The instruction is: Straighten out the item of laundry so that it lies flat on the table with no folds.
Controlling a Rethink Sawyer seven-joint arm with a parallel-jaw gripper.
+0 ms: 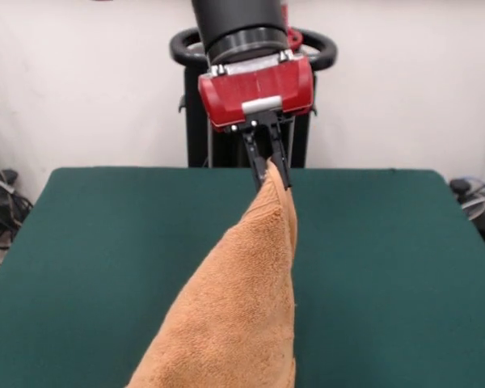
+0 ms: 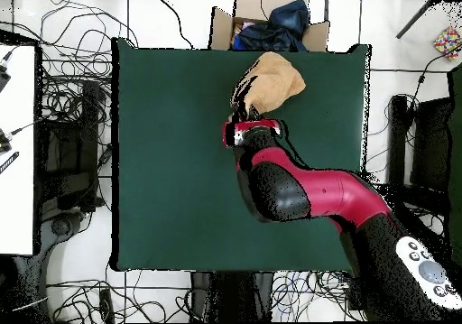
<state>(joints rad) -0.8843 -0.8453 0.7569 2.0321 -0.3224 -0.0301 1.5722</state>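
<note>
One towel (image 1: pixel 242 307), one table (image 1: pixel 105 250), one tool (image 1: pixel 276 174), one cardboard box (image 2: pixel 271 23).

The orange-tan terry towel (image 1: pixel 238 299) was soft looped cloth, rough and matt, with a flatter woven band near its pinched top. The dark green worktop (image 1: pixel 105 259) looked like felt, matt and even. The tool (image 1: pixel 273 166) had thin dark fingers of matt metal or plastic under a glossy red plastic housing (image 1: pixel 256 90) with a small bright metal plate.
</note>
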